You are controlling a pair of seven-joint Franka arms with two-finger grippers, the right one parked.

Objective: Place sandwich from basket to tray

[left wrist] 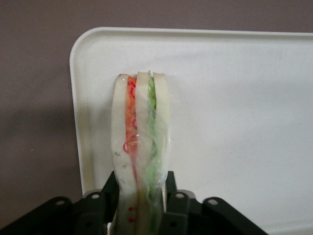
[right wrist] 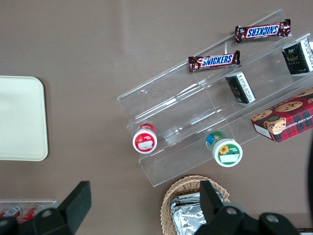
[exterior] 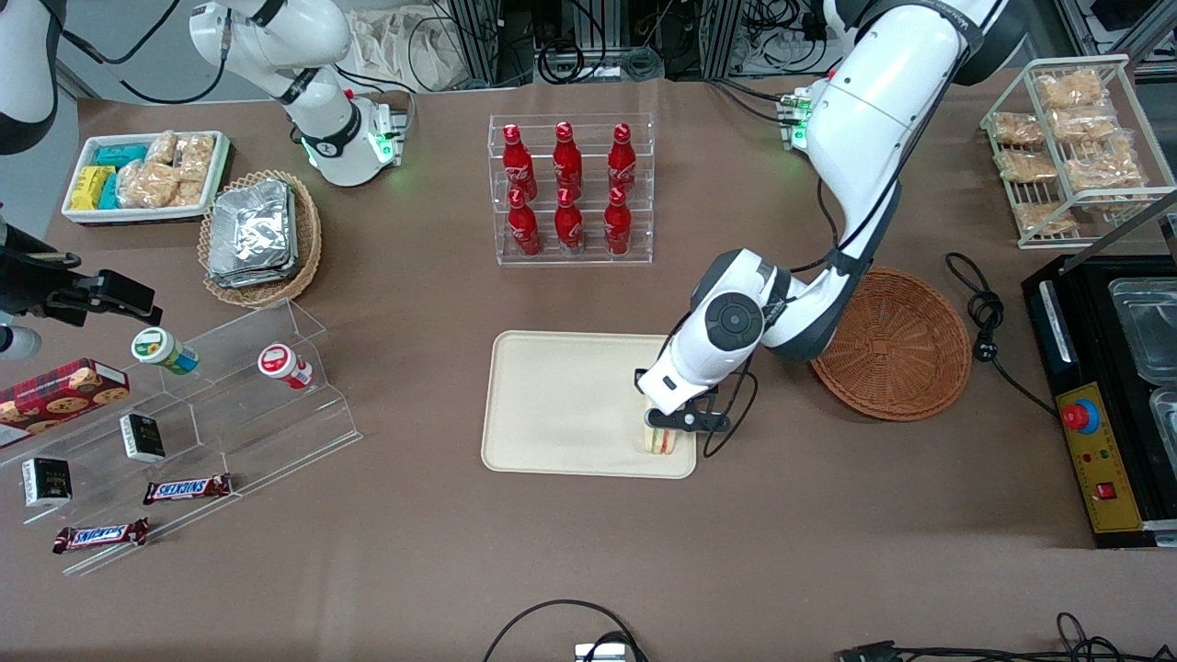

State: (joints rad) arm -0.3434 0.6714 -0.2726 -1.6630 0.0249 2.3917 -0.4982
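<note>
While over the tray (exterior: 561, 405) (basket (exterior: 897, 345) alongside), jaws (exterior: 664, 439) opening around sandwich (left wrist: 139, 147).

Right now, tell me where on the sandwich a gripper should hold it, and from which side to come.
Grip across the two outer bread faces, coming from above. The sandwich stands on edge over the tray, its layers upright, so the flat faces suit the fingers. The gripper is letting it go now, at the tray's corner nearest the basket.
</note>
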